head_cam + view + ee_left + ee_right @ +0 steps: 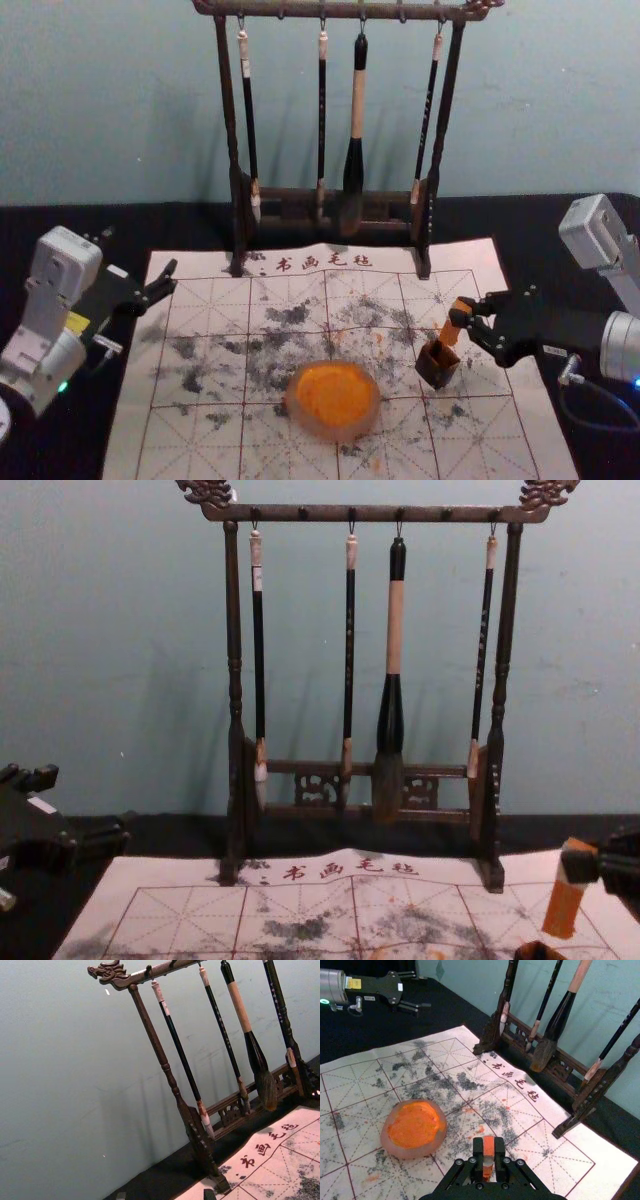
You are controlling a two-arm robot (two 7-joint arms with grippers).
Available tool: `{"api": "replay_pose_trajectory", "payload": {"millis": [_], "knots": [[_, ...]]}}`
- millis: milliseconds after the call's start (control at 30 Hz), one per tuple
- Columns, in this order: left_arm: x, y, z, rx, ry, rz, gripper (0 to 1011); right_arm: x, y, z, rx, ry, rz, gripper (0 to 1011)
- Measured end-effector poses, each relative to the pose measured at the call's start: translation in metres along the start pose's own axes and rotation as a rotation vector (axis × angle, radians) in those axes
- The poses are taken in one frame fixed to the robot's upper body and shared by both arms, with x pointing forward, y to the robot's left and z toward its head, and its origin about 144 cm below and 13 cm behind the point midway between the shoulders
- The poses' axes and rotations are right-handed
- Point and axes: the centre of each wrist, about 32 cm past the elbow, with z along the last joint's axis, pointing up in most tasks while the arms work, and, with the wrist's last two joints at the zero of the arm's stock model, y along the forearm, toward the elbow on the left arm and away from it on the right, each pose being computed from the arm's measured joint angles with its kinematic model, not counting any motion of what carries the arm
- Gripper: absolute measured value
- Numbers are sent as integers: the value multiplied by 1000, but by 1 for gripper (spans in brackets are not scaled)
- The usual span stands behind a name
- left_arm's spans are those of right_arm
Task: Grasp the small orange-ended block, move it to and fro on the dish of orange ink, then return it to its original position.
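Left claw (140, 256): at the head view's left, beside the mat's left edge, over the black counter (60, 225); wide, fingers spread, nothing between them. The right wrist view also shows it apart from the dish. Mat (205, 455): pale, printed with a red grid and a line of characters along the far edge, grey smudges across it plus some orange spots. Brush rack (229, 120): dark wood, upright behind the work, feet at the mat's far end, carved crosspiece low down. Four brushes hang from its top bar, tips down. Left to right: slim brush (249, 120), another slim brush (322, 115), thick brush (357, 105) with a black and light wood handle and a fat dark tip, then a last slim brush (428, 110) near the right post. Dish (373, 415): round, pale rim, on the near part of the mat, orange ink (335, 392) spread over its middle. Box (437, 367): small, dark, open top, on the mat, right of the dish and apart from it. Block (450, 332): orange with a pale band, tilted, its lower end right at the box's mouth; the chest view puts that end just above the rim. Right claw (463, 311): reaches in from the right, narrow, fingers closed around the block's upper part, above the mat.
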Motion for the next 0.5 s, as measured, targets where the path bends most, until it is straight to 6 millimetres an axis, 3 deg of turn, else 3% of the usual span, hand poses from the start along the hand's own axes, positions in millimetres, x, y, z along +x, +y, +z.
{"api": "replay_pose_trajectory", "payload": {"millis": [500], "knots": [[0,0,0,0,0,0,1001,-4,3,-7,-19,10,22,91]]}}
